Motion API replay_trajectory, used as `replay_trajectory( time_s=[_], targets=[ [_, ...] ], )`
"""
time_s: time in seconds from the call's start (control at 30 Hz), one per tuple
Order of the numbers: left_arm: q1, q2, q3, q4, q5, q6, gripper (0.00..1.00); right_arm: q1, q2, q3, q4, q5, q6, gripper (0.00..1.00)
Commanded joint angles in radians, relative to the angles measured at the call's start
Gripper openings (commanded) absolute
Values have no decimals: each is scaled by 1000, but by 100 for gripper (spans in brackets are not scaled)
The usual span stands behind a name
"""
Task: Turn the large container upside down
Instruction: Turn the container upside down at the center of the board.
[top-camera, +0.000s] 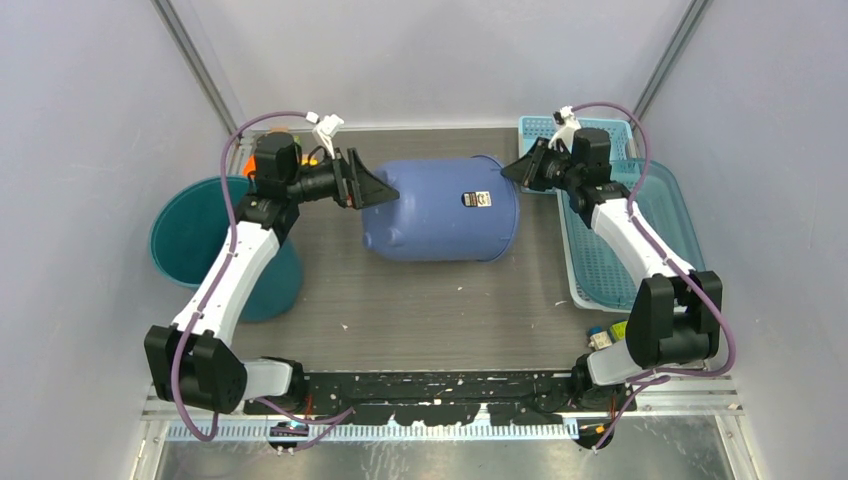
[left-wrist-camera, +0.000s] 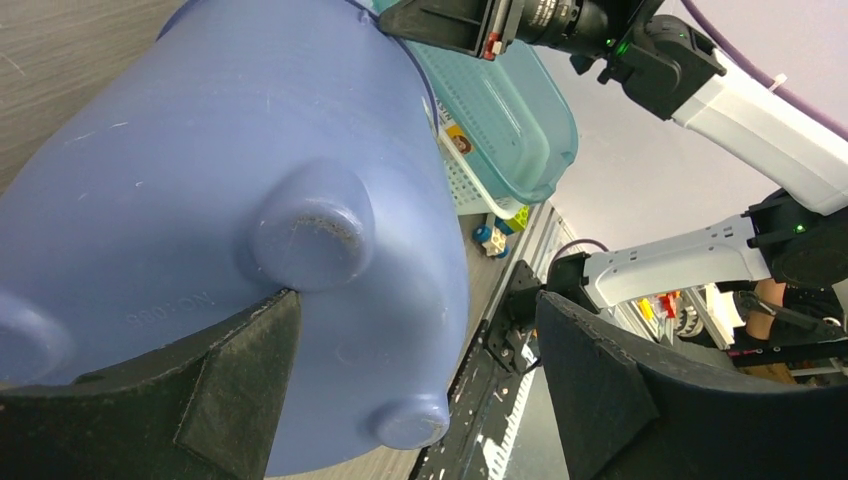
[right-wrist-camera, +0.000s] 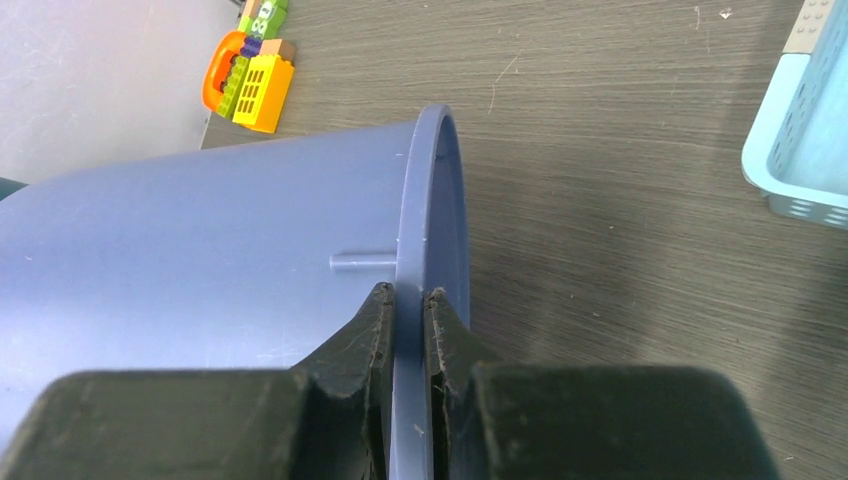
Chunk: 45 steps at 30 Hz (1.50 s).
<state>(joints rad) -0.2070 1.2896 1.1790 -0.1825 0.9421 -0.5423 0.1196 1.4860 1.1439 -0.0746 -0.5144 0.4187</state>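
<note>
Item: large container (top-camera: 440, 210), blue, held on its side above the middle of the table (top-camera: 420, 310).
Long axis: left to right; footed base (left-wrist-camera: 200, 250) faces left, open mouth faces right.
Right gripper (right-wrist-camera: 408, 300): pinching the rim (right-wrist-camera: 425, 200) at its far side.
Left gripper (top-camera: 375, 188): fingers spread wide at the base, one resting against it.
Nearby: teal bucket (top-camera: 190, 240) left; pale blue basket (top-camera: 640, 230) right.

A sideways container is held above the table (top-camera: 420, 300), which bears a teal bucket (top-camera: 190, 235) and basket (top-camera: 610, 270).
</note>
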Motion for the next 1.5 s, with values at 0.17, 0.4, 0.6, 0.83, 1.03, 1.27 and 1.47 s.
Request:
replay_trajectory(
  time_s=[0.17,0.4,0.6,0.83,1.03,1.27,1.47],
  targets=[
    [-25,-22,42,176,44,-61,88,48,37,-71,21,-230,78,1],
    [-25,-25,10,254,30,-110,88,42,62,-118,96,-240,118,1],
    [-25,-28,-21,291,11,-129,88,39,80,-161,171,-255,153,1],
    [-25,-37,-53,309,-13,-131,89,38,89,-205,245,-247,194,1],
    [-25,-42,-73,319,-26,-131,89,34,110,-230,294,-243,231,1],
    [-25,-46,-84,329,-29,-133,89,34,131,-259,341,-216,250,1],
    [-25,-53,-103,348,-29,-142,89,35,150,-269,359,-200,254,1]
  ],
)
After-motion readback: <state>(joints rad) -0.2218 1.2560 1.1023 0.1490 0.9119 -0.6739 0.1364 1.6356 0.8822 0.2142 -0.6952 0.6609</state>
